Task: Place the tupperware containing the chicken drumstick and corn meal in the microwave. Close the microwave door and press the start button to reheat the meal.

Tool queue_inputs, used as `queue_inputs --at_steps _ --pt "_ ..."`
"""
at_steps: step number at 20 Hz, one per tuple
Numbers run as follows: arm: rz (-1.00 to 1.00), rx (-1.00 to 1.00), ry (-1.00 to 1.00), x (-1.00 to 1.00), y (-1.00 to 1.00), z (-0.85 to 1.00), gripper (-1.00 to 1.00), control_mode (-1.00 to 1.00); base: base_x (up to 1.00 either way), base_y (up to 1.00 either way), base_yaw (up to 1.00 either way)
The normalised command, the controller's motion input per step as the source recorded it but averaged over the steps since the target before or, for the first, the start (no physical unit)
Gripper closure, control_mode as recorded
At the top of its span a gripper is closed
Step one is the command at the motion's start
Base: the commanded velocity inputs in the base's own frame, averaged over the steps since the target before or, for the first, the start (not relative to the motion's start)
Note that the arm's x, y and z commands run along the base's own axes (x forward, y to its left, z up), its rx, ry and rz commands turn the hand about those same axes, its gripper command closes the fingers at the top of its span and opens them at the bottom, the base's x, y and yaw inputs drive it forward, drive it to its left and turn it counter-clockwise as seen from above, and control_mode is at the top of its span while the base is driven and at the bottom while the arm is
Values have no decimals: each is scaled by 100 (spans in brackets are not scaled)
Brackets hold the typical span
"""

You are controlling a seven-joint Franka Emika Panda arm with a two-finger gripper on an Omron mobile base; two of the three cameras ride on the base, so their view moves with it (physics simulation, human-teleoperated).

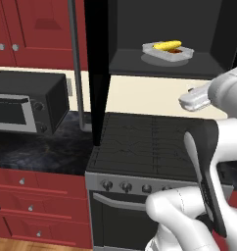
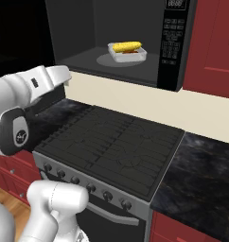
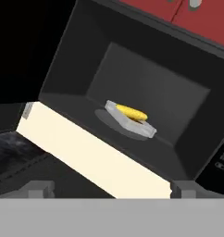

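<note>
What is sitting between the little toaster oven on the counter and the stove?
Only bare dark counter lies between the small oven and the stove. Above that stretch, the open microwave door hangs, seen edge-on in the left base view.

From the left base view we look forward and down from behind the arm, on its left side, across the stove [image 1: 150,142] to the open microwave [image 1: 164,54] above it; the small oven [image 1: 27,105] stands on the counter to the left. In the right base view we stand behind the arm on its right and see the same stove [image 2: 111,146] and microwave [image 2: 130,38] from the other side. The hand view is nearer and rolled, and it faces into the microwave cavity [image 3: 132,92]. All three views share this cavity.
</note>
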Motion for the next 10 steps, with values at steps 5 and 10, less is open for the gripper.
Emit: queue_inputs --at_steps 5,10 --pt "17 -44 21 -66 39 31 -100 -100 0 0 0" --pt "15 -45 24 -42 70 13 -100 -100 0 0 0"
